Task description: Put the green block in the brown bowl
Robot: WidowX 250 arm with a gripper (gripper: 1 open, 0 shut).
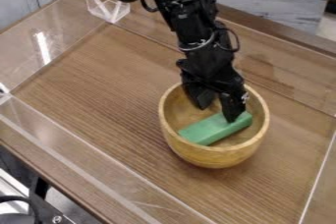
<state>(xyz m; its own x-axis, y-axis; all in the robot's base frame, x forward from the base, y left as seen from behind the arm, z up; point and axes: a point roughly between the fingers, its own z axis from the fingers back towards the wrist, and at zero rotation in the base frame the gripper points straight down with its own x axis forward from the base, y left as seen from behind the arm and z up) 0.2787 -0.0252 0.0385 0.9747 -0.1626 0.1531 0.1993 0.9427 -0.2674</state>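
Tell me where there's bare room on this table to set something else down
Free: the wide wood tabletop left of the brown bowl, out to the clear side wall, and the strip in front of the bowl. Crowded: the bowl itself, holding the green block with the open hand down inside it.

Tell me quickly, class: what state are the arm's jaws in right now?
Gripper: open, holding nothing; the green block lies in the brown bowl, at a fingertip.
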